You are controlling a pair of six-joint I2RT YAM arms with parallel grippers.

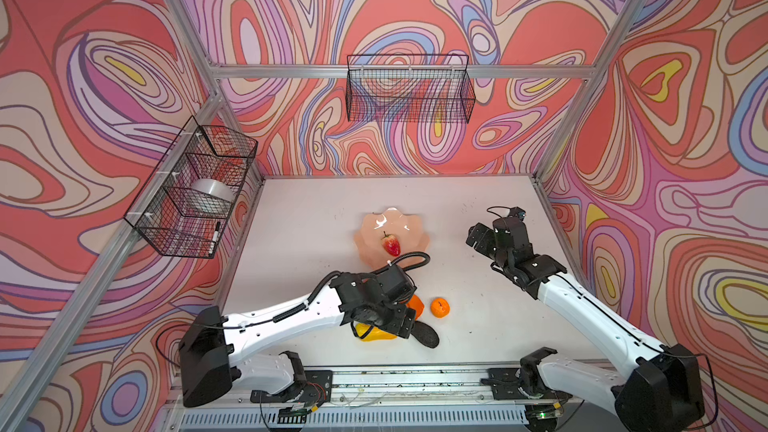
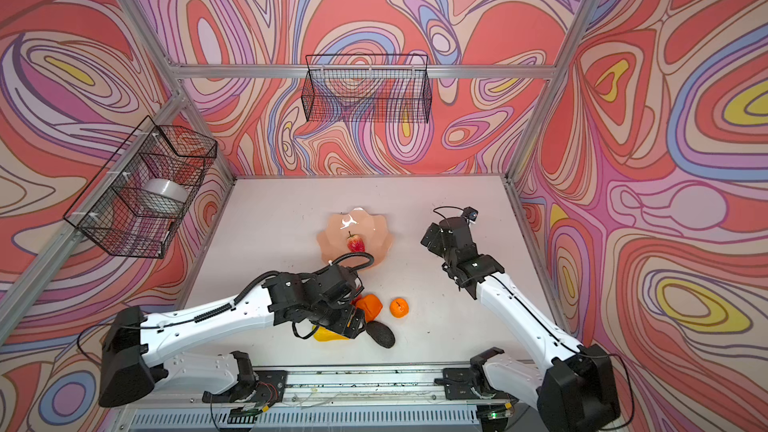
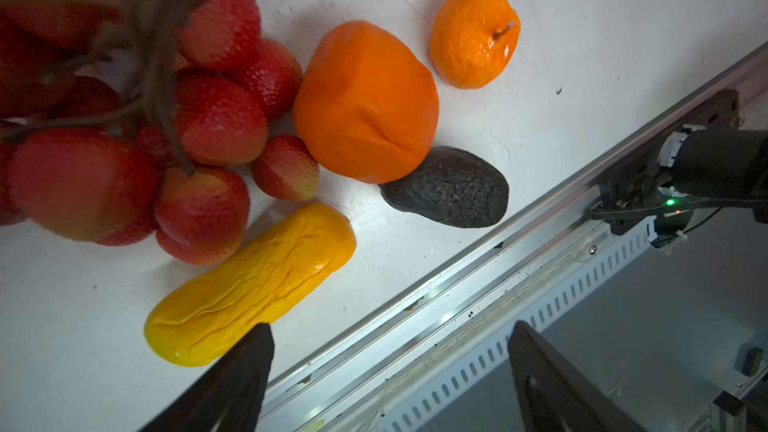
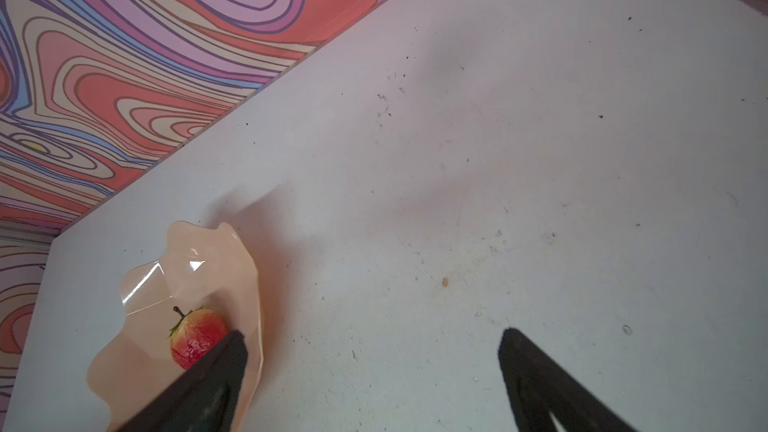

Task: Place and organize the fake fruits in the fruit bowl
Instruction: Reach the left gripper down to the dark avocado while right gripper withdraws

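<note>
The peach-pink fruit bowl sits mid-table with the red strawberry inside. Near the front edge lie the large orange, tangerine, dark avocado, yellow gourd and red grape bunch. In both top views the left arm hides the grapes. My left gripper hovers open over this cluster, one fingertip beside the gourd's end. To the right of the bowl, my right gripper is open and holds nothing.
A black wire basket on the left wall holds a tape roll and a marker. Another wire basket hangs on the back wall. An aluminium rail runs along the front edge, close to the avocado and gourd.
</note>
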